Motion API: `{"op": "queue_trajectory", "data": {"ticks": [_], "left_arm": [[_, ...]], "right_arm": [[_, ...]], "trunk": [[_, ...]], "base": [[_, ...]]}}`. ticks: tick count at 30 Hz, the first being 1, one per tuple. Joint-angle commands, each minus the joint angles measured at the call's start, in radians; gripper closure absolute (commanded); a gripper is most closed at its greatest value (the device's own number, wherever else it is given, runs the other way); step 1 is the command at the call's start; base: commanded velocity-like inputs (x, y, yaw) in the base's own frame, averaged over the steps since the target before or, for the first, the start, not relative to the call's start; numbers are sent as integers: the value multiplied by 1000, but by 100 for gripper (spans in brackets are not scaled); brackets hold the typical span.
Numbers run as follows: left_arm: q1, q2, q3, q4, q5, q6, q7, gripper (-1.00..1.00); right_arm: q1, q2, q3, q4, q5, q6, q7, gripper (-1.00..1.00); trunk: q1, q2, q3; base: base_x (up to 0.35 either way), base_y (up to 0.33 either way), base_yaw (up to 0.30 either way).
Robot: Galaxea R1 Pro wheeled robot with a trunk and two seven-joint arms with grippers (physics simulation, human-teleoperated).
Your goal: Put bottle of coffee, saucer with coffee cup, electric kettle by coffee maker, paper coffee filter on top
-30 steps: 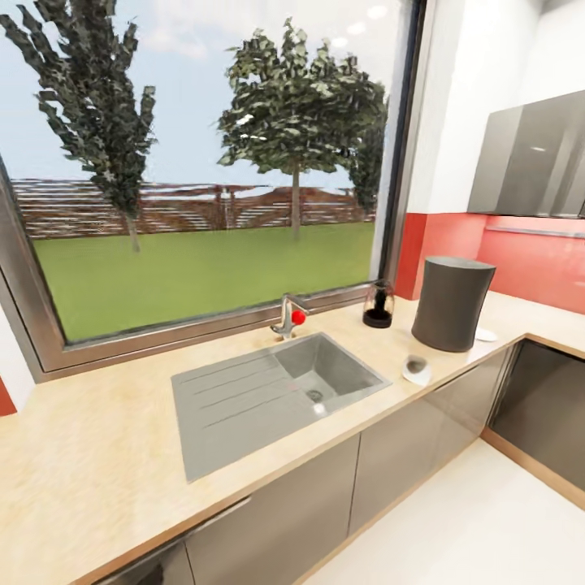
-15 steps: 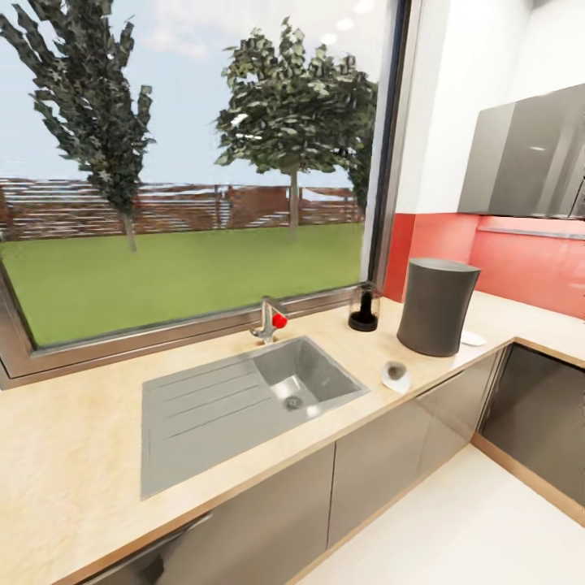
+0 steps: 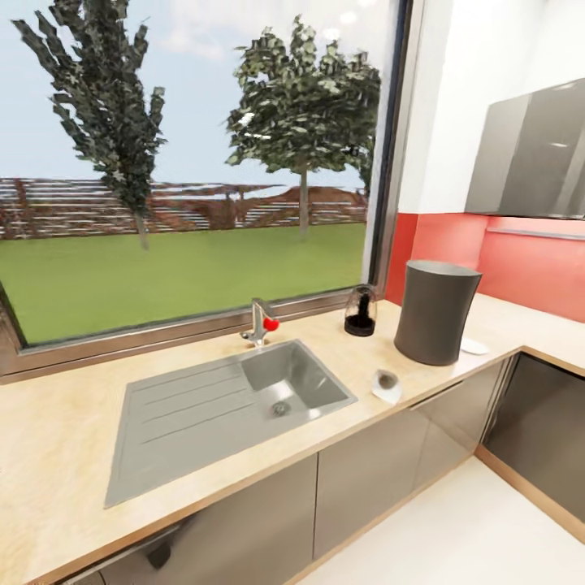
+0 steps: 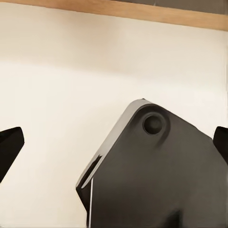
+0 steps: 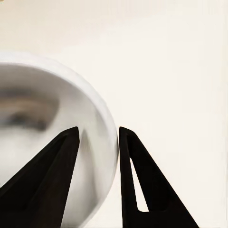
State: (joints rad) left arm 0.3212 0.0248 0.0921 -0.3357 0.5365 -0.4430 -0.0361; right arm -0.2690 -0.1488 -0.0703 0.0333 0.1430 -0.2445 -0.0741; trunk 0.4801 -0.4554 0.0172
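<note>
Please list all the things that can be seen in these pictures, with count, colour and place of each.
kitchen countertop: one, light beige wood grain, under the window
sink: one, steel grey, set in the countertop
tap: one, steel with a red knob, behind the sink
electric kettle: one, clear glass with a black base, by the window
coffee maker: one, charcoal grey, beside the kettle
small white cup-like thing: one, near the counter's front edge
flat white thing: one, half hidden behind the coffee maker
cabinet fronts: several, dark grey, below the countertop
wall cabinet: one, grey, above a red backsplash
white round dish: one, rim between the right gripper's fingers
left gripper: open
right gripper: closed on the dish
</note>
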Motion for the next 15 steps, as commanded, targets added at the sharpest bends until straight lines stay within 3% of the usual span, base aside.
{"op": "queue_trajectory", "data": {"ticks": [1,15], "left_arm": [[1,0,1,-2,8,0,-4,-100],[1,0,1,-2,8,0,-4,-100]], "right_arm": [[-1,0,-7,3,9,-6,-1,100],[-1,0,-7,3,9,-6,-1,100]], "trunk": [[1,-1,0],[1,-1,-1]], "base": [[106,-270,233],[100,-271,41]]}}
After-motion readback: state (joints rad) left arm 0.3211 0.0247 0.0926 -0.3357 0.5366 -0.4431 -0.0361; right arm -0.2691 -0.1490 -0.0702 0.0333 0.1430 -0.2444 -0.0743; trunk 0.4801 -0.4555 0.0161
